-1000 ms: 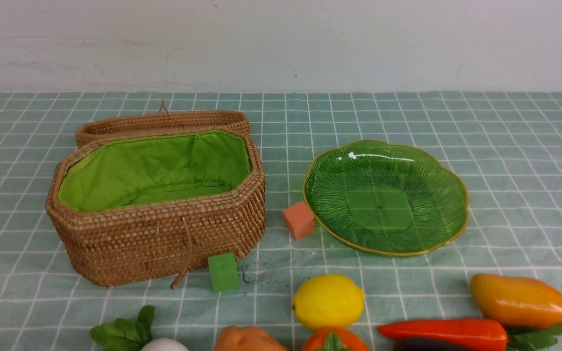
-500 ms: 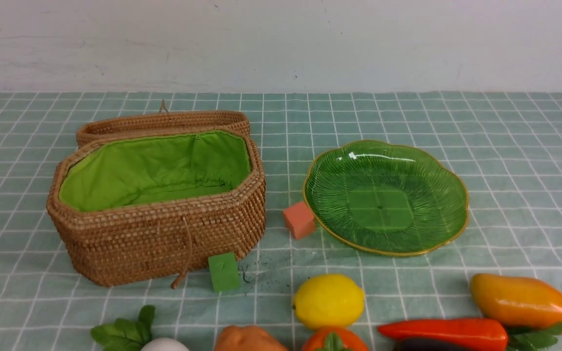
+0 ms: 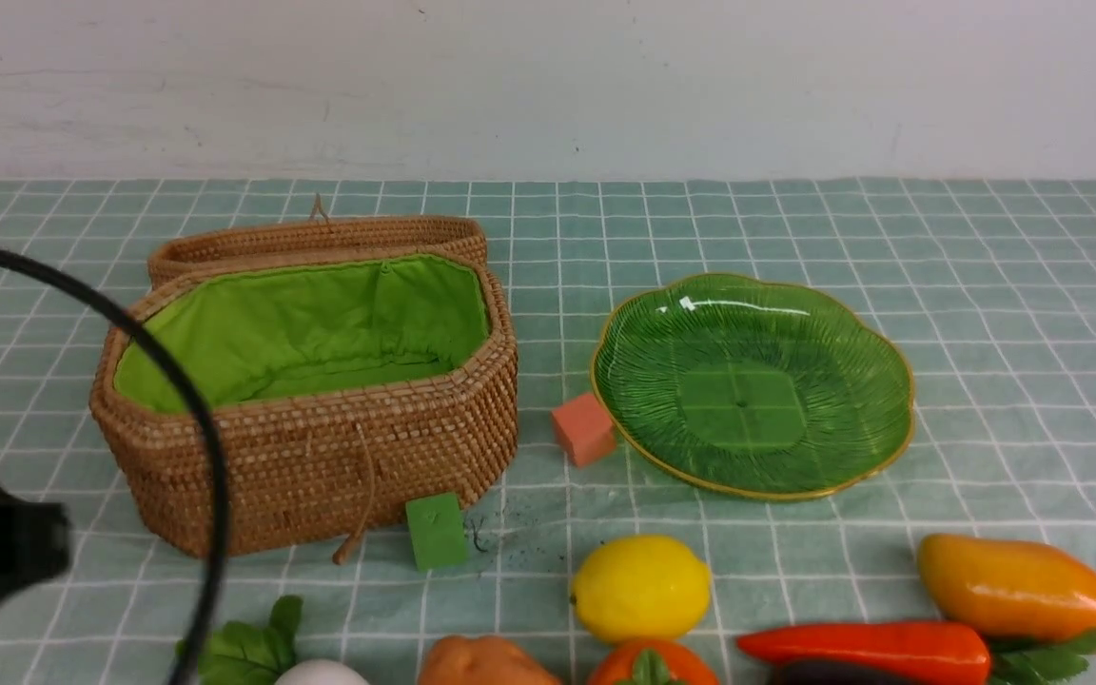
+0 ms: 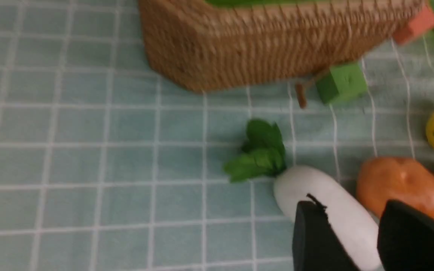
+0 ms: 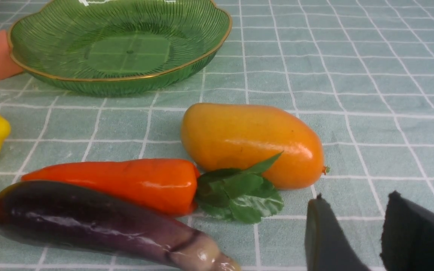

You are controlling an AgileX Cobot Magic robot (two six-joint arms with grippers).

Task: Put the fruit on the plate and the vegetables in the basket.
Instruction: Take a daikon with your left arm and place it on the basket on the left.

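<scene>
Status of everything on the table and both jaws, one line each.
basket: lid open, empty
plate: upright, empty
lemon: on cloth, not plated
persimmon: on cloth, not plated
mango: on cloth, not plated
radish, potato, carrot, eggplant: outside basket
left jaws: open, nothing gripped
right jaws: open, nothing gripped

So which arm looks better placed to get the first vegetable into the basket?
Left, probably: its open gripper hangs over the white radish, on the same side as the wicker basket, while the right gripper is near the mango.
</scene>
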